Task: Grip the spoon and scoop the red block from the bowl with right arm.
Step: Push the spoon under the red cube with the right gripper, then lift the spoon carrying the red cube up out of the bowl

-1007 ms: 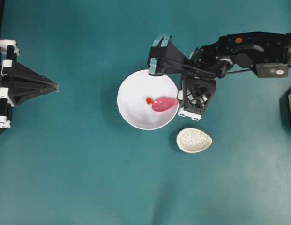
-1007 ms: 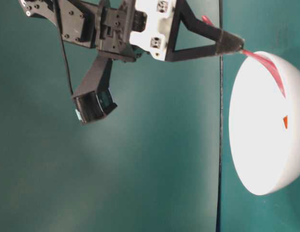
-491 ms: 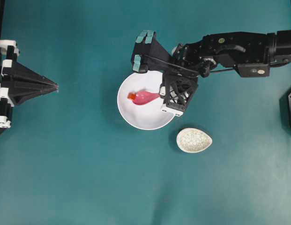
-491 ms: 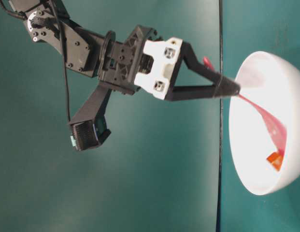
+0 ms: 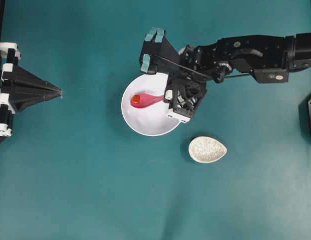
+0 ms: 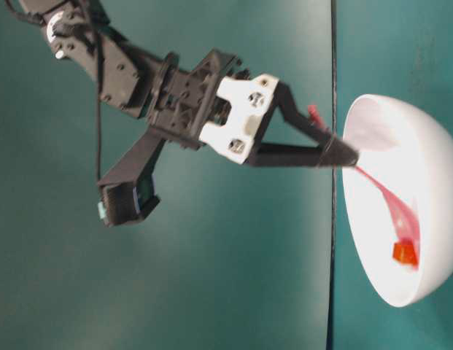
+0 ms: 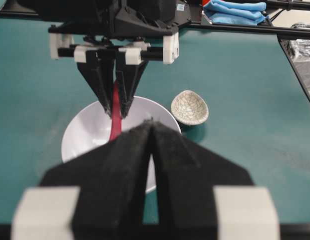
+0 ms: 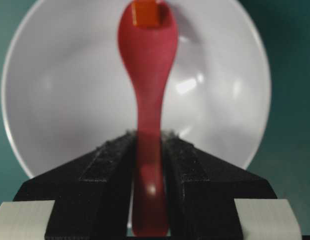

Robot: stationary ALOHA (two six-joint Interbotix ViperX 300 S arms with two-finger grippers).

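The red block [image 8: 147, 13] sat at the tip of the pink spoon [image 8: 148, 75], inside the white bowl [image 5: 140, 122]. The right gripper [image 8: 148, 165] was clamped on the spoon's handle, whose end was visible just above the wrist view's lower edge. The bowl stood on a teal table cover [image 5: 95, 190], with a crackle-patterned oval dish [image 5: 207, 149] near it. The left gripper [image 7: 152, 131] was parked well apart, jaws together. Blue cloth [image 7: 234, 11] lay at the far table edge, partly hidden behind a frame bar.
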